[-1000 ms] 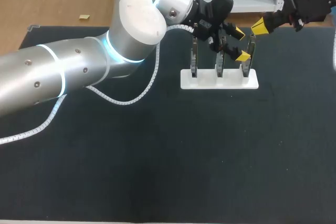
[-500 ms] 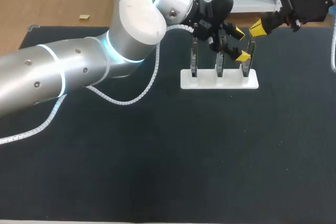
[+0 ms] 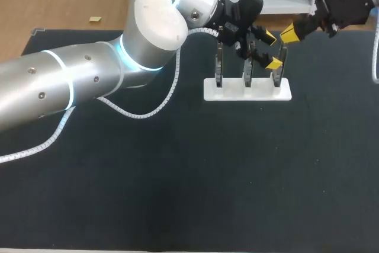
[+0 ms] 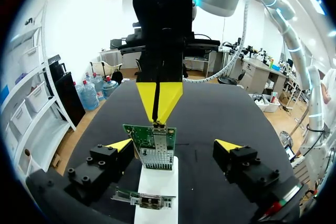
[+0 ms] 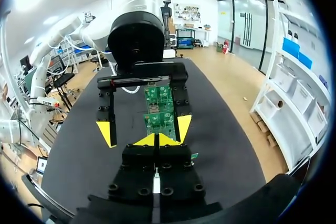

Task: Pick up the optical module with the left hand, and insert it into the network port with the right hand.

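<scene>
Rightward pincer (image 3: 288, 32), yellow tips pressed together and empty, has crept nearer the white slotted stand (image 3: 247, 89). Left pincer (image 3: 271, 51) spread wide astride the end green circuit card (image 4: 151, 146). Optical module not discernible to me; handover looks unsettled.

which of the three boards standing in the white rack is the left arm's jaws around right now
The right-hand board, at the rack's end nearest the right arm. The left gripper has a yellow tip on each side of it; the middle and left boards stand outside.

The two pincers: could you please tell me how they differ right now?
The left pincer is open, its yellow tips straddling the boards on the white stand; the right pincer is shut, tips together. The left sits low among the boards; the right hangs beside them, behind the stand. Both have yellow tips.
</scene>
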Controlling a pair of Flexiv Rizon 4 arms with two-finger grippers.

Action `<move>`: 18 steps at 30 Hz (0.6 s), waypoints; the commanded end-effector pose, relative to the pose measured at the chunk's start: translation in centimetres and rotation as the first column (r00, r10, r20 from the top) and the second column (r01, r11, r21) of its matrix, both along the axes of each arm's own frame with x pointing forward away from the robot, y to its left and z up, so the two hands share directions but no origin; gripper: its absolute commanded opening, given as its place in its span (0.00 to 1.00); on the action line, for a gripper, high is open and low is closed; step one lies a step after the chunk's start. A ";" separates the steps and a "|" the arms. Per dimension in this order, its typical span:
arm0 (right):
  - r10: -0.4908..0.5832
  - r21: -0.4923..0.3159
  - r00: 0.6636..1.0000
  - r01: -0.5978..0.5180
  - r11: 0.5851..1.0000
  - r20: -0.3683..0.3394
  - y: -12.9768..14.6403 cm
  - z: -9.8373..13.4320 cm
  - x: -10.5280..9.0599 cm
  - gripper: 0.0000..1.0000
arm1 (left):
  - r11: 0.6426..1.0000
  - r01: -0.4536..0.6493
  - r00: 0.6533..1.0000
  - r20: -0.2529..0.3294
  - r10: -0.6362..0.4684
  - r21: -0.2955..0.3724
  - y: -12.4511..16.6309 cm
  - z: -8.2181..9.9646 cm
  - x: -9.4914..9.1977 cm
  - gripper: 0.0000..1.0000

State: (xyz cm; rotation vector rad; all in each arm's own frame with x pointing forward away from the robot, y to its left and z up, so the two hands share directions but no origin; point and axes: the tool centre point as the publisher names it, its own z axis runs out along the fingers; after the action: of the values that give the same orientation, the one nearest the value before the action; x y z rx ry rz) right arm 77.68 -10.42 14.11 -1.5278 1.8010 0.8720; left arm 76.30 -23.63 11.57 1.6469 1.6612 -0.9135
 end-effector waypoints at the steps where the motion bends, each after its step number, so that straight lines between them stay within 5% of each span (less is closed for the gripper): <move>1: -0.006 0.002 1.000 0.006 1.000 -0.010 0.1 -1.2 0.3 0.00 | 1.000 0.000 1.000 -0.002 0.000 0.005 -0.1 0.1 0.1 1.00; 18: -0.011 0.019 1.000 0.011 1.000 0.013 0.2 -0.2 0.5 0.00 | 1.000 0.000 1.000 -0.002 0.000 0.005 -0.1 0.1 0.1 1.00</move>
State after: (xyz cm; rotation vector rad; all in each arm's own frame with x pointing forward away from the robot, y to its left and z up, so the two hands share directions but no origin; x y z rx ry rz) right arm 78.09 -10.33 14.24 -1.5086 1.7907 0.8698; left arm 76.30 -23.63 11.57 1.6469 1.6612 -0.9135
